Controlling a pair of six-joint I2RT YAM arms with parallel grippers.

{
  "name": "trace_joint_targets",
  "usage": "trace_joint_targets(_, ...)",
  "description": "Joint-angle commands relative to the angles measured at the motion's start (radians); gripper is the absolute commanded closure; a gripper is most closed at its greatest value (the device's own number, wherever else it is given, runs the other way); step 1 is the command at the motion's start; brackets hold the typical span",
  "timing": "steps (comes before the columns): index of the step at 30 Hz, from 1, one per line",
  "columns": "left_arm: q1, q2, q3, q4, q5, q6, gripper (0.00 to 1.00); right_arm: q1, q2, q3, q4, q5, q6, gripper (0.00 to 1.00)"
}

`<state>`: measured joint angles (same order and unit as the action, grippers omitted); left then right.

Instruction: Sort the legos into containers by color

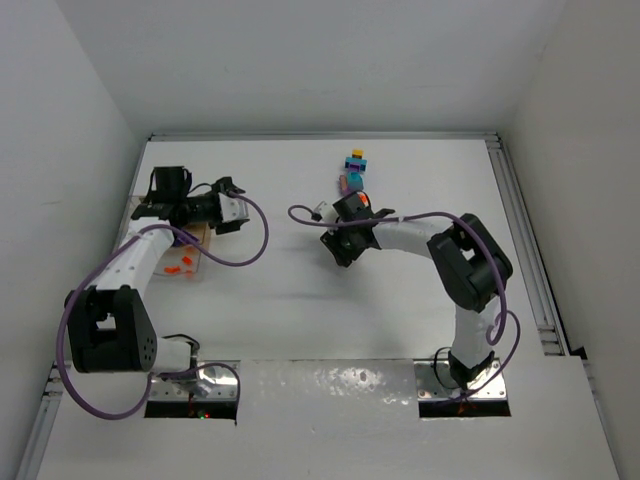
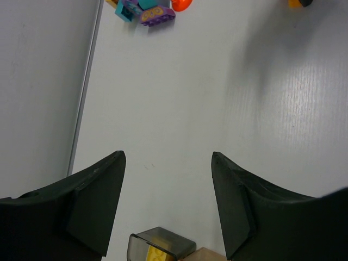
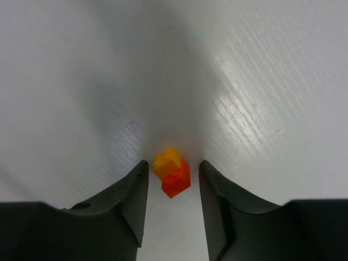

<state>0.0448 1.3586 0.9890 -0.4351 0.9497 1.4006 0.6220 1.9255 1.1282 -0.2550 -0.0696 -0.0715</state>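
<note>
My right gripper (image 3: 173, 176) is open and low over the table, with its jaws on either side of a small yellow brick stacked on an orange brick (image 3: 172, 173); small gaps show on both sides. In the top view it (image 1: 340, 248) sits just below a cluster of teal, purple and yellow legos (image 1: 353, 170). My left gripper (image 2: 167, 163) is open and empty, above a corner of the clear tray (image 2: 142, 242), which holds a yellow brick (image 2: 156, 253). In the top view the left gripper (image 1: 240, 207) is beside the tray (image 1: 200, 236), which holds orange bricks (image 1: 180, 268).
The lego cluster (image 2: 145, 12) and an orange piece (image 2: 182, 4) show at the top of the left wrist view. A metal rail (image 2: 86, 87) and white wall run along the table's far edge. Cables loop from both wrists over the table.
</note>
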Motion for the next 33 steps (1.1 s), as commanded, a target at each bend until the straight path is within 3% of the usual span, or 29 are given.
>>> trace_joint_targets(1, -0.008, -0.039, 0.000, 0.032, 0.020, -0.017, 0.38, -0.031, -0.010, -0.039, -0.036, -0.042, -0.023, 0.58)
trace_joint_targets(8, -0.008, -0.042, -0.007, 0.038, 0.018, -0.014, 0.37, -0.074, -0.019, -0.010, -0.150, -0.154, -0.217, 0.44)
trace_joint_targets(15, -0.008, -0.044, 0.003, 0.047, 0.011, -0.017, 0.37, -0.088, -0.037, -0.019, -0.148, -0.306, -0.428, 0.48)
trace_joint_targets(33, -0.010, -0.049, -0.012, 0.105, 0.000, -0.057, 0.37, -0.087, 0.026, 0.030, -0.067, -0.273, -0.403, 0.58)
